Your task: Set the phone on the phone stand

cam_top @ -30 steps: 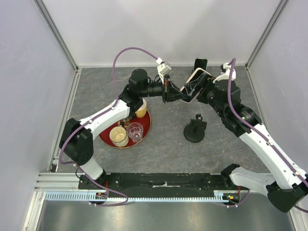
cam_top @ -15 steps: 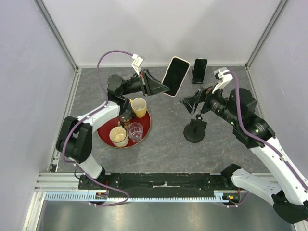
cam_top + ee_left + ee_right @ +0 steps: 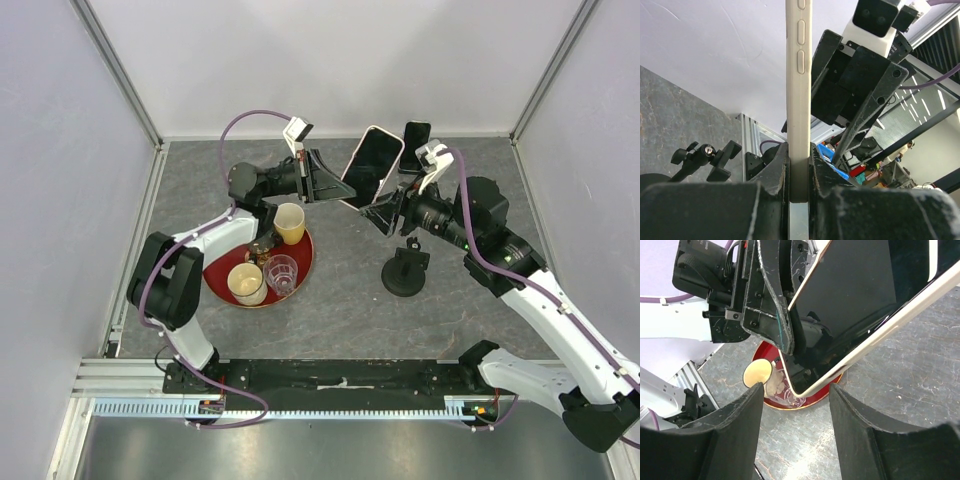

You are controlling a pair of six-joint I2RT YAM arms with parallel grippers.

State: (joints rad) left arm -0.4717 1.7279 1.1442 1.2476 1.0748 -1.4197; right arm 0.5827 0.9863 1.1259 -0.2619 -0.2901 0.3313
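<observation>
Top external view showed us, above the surface [image 3: 340, 310], the phone [image 3: 372, 165] clamped edgewise in the left end effector [image 3: 343, 190]. The right end effector [image 3: 378, 213] stood spread beside it, the phone stand [image 3: 405, 270] nearby. We judged an early left release would drop it.

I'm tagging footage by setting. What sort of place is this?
Probably a robot test cell: white panels on aluminium framing enclose a grey tabletop, with left arm and right arm bolted at its near edge.
</observation>
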